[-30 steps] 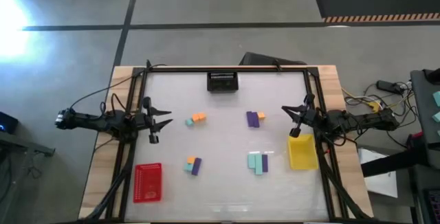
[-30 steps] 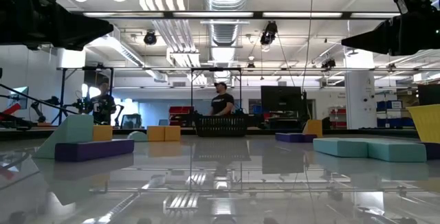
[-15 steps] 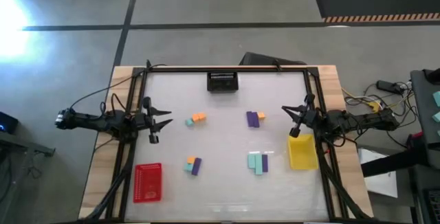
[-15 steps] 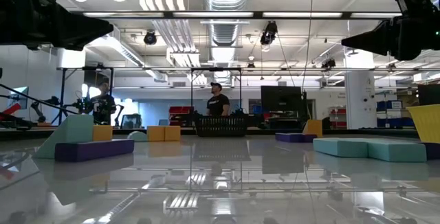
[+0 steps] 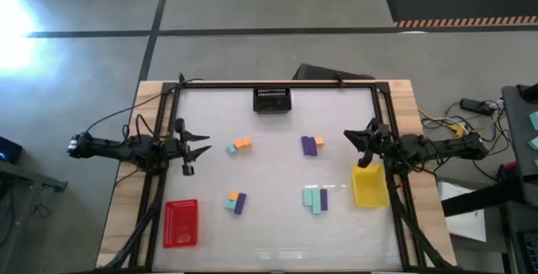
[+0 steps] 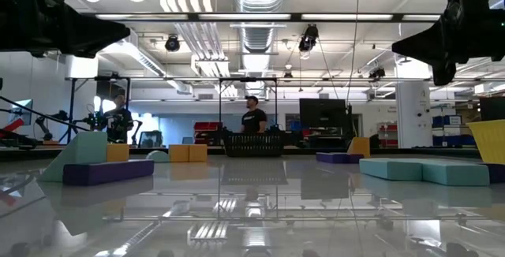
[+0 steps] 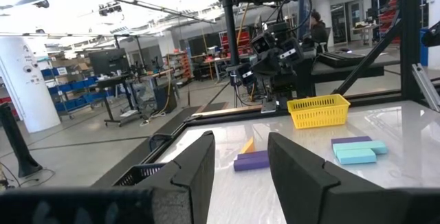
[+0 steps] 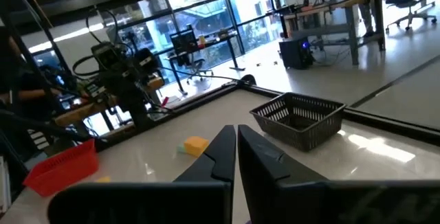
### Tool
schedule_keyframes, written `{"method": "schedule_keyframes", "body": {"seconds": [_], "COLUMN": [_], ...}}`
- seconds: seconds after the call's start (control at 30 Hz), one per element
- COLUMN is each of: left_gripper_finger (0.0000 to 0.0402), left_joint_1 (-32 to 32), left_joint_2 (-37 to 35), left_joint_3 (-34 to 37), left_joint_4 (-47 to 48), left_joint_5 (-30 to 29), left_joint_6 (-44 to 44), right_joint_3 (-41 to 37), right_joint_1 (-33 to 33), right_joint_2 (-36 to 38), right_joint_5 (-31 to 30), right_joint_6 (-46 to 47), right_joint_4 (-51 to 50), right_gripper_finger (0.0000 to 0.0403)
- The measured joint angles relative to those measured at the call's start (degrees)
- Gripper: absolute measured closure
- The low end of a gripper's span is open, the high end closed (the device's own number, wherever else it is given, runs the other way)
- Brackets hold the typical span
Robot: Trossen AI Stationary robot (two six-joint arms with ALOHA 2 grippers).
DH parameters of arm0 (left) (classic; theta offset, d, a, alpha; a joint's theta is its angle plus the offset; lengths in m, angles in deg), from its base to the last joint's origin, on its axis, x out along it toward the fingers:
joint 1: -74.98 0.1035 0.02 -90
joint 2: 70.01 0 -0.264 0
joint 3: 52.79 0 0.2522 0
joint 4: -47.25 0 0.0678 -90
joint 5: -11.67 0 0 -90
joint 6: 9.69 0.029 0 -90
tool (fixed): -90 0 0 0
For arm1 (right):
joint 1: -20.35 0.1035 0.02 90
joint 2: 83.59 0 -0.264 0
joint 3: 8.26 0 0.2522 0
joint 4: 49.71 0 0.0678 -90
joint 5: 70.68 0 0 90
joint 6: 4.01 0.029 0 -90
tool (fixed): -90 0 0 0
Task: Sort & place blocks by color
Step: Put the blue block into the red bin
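Small blocks lie flat on the white table in four clusters: orange and teal [image 5: 239,145], purple and orange [image 5: 312,144], teal, orange and purple [image 5: 235,202], teal and purple [image 5: 315,198]. My left gripper [image 5: 200,147] hovers open over the table's left side, pointing toward the orange and teal pair. In the left wrist view its fingers [image 7: 199,162] frame a purple block [image 7: 251,160]. My right gripper [image 5: 351,138] hovers shut over the right side, just beyond the yellow tray [image 5: 370,186] and right of the purple and orange pair. Neither holds anything.
A red tray [image 5: 181,222] sits near the left front corner, and a black tray [image 5: 272,98] stands at the middle of the far edge. Bare table lies between the clusters. A black frame runs round the table. People stand far off in the room [image 6: 252,119].
My right gripper has turned about its own long axis while staying over the table's right side; in the low view its outline now shows a lobe hanging below. The blocks and trays have not moved.
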State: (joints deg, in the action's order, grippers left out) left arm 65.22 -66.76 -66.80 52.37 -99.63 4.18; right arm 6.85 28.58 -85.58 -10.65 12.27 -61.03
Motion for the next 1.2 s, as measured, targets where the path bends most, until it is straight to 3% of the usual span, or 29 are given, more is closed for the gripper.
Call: {"method": "schedule_keyframes", "body": {"seconds": [0.33, 0.53, 0.77, 1.0, 1.2], "left_gripper_finger": [0.0282, 0.0282, 0.0282, 0.0282, 0.0282], "left_joint_1": [0.0, 0.0, 0.0, 0.0, 0.0], "left_joint_2": [0.0, 0.0, 0.0, 0.0, 0.0], "left_joint_3": [0.0, 0.0, 0.0, 0.0, 0.0], "left_joint_4": [-0.4, -2.8, -8.2, -9.1, -11.9], "left_joint_5": [0.0, 0.0, -0.1, -6.5, -7.6], "left_joint_6": [-17.8, -18.1, -17.8, -18.0, -17.3], "right_joint_3": [0.0, -0.1, -0.1, -0.1, -0.1], "right_joint_1": [0.0, 0.0, 0.0, 0.0, 0.0], "right_joint_2": [0.0, 0.0, -0.1, -0.1, -0.3], "right_joint_5": [0.0, 0.1, 1.5, 1.5, 1.5], "right_joint_6": [-0.1, 4.8, 1.9, -1.1, -0.9], "right_joint_4": [0.0, 4.7, 7.1, 9.9, 13.0], "right_gripper_finger": [0.0394, 0.0394, 0.0394, 0.0394, 0.0394]}}
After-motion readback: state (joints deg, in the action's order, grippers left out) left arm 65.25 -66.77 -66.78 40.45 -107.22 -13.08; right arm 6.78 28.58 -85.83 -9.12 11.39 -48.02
